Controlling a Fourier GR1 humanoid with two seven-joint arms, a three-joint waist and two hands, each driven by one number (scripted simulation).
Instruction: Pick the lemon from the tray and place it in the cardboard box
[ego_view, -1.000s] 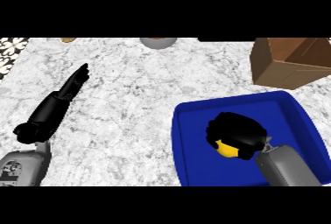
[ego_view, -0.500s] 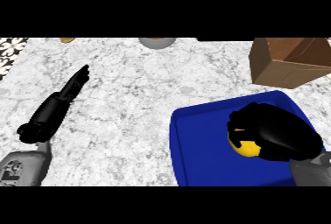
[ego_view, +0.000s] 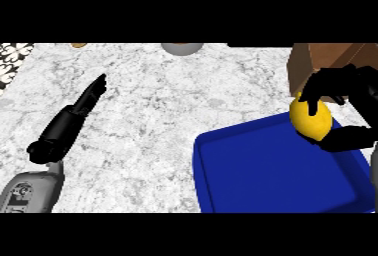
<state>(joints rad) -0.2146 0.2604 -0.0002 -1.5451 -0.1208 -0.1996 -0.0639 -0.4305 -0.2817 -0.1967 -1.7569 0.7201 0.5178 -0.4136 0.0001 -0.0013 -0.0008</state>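
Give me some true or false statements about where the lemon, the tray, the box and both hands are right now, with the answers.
1. The right hand has its fingers curled round the lemon. True.
2. The lemon lies on the floor of the blue tray. False: it is held in the right hand at the tray's far right corner.
3. The lemon is inside the cardboard box. False: it is outside the box, just in front of it.
4. The left hand is stretched over the counter with straight fingers and holds nothing. True.
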